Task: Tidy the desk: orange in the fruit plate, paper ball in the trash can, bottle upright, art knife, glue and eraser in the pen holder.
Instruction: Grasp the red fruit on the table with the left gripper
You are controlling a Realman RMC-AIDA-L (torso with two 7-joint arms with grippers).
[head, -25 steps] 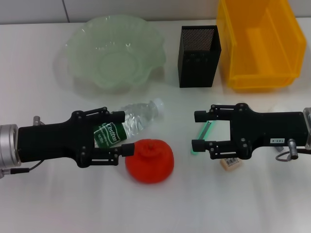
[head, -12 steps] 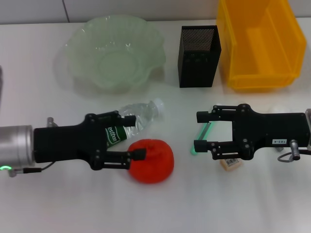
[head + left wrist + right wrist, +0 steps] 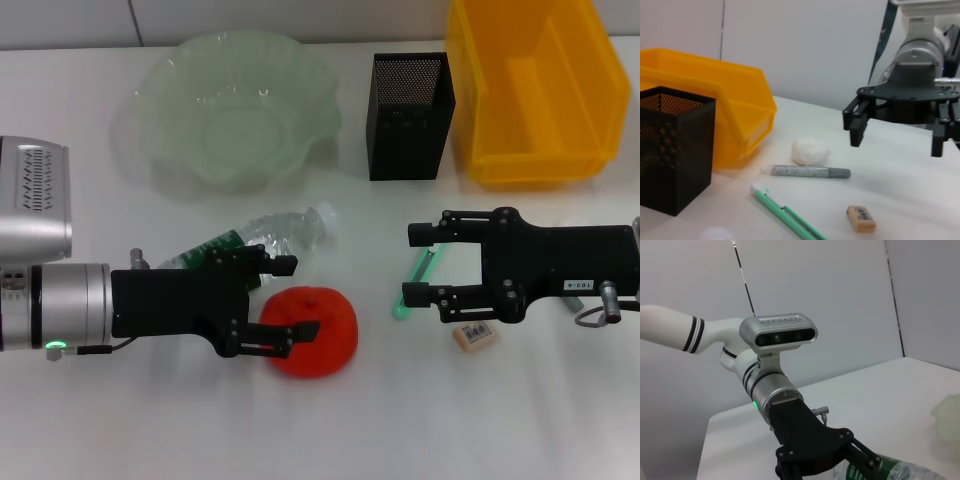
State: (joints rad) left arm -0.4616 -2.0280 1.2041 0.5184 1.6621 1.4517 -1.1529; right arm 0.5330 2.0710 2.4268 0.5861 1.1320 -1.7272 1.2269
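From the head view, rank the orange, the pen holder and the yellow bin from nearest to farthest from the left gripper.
1. The orange, right at the open left gripper, its lower finger lying over it.
2. The pen holder, farther back and toward the robot's right.
3. The yellow bin, at the back, farthest to the robot's right, beyond the pen holder.

bottle half behind left end effector, yellow bin cropped

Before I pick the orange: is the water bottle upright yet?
No. The bottle lies on its side on the table, cap toward the pen holder.
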